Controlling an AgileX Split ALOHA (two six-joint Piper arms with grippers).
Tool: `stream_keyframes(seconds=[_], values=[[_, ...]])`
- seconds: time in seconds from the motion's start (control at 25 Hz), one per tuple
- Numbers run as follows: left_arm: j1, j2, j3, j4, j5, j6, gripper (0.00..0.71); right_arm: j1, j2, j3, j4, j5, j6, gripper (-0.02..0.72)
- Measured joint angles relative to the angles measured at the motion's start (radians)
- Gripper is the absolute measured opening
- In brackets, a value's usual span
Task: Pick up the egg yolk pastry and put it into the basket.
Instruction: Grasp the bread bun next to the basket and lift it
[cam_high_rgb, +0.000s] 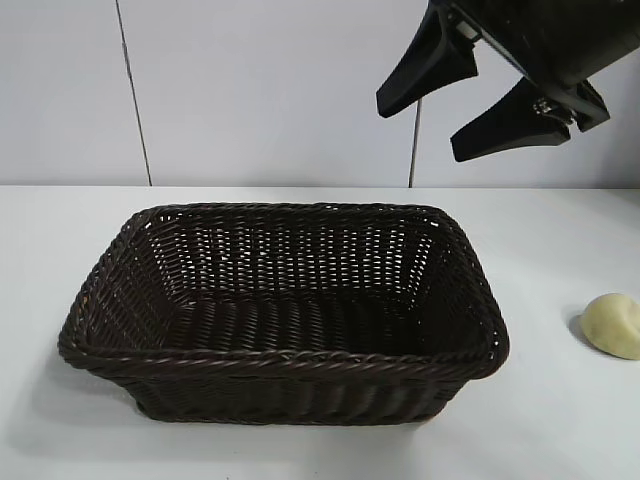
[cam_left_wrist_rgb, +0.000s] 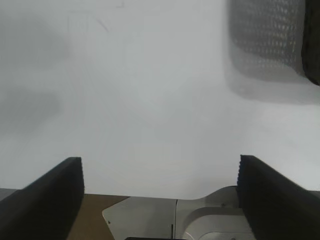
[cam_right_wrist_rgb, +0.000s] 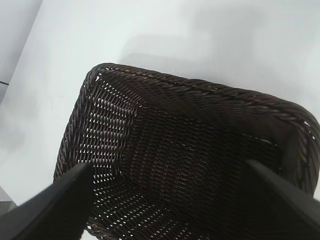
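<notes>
The basket (cam_high_rgb: 283, 310) sits in the middle of the white desk (cam_high_rgb: 560, 420), its long side facing the exterior camera and its inside holding nothing. The egg yolk pastry (cam_high_rgb: 613, 325) lies on the desk to the basket's right, near it but not touching, close to the edge of the exterior view.

The right tool (cam_high_rgb: 462, 98) hangs in the air above the basket's far right corner, well clear of the rim. Its two dark fingers (cam_high_rgb: 425, 65) are spread apart and hold nothing. In the right wrist view the same tool (cam_right_wrist_rgb: 175, 200) looks down into the basket (cam_right_wrist_rgb: 200, 95), with the woven floor and braided rim showing between the separated fingers.

The left tool (cam_left_wrist_rgb: 160, 195) appears only in the left wrist view. It is released as well, its fingers (cam_left_wrist_rgb: 45, 200) wide apart over bare desk (cam_left_wrist_rgb: 150, 100), with a corner of the basket (cam_left_wrist_rgb: 267, 40) farther off. It grasps nothing.
</notes>
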Motion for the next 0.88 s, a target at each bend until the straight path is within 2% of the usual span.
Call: stream_keyframes(seconds=[0.24, 0.36, 0.72, 0.88], values=[[0.0, -0.238, 0.202, -0.002, -0.041, 0.0, 0.605, 0.0, 0.0, 0.0, 0.0, 0.0, 0.0, 0.578], [0.0, -0.326, 0.265, -0.011, -0.055, 0.0, 0.605, 0.0, 0.0, 0.0, 0.0, 0.0, 0.0, 0.578], [0.0, -0.406, 0.271, -0.024, -0.074, 0.0, 0.605, 0.0, 0.0, 0.0, 0.0, 0.001, 0.0, 0.578], [0.0, -0.499, 0.271, -0.024, -0.074, 0.0, 0.605, 0.0, 0.0, 0.0, 0.001, -0.003, 0.0, 0.578]])
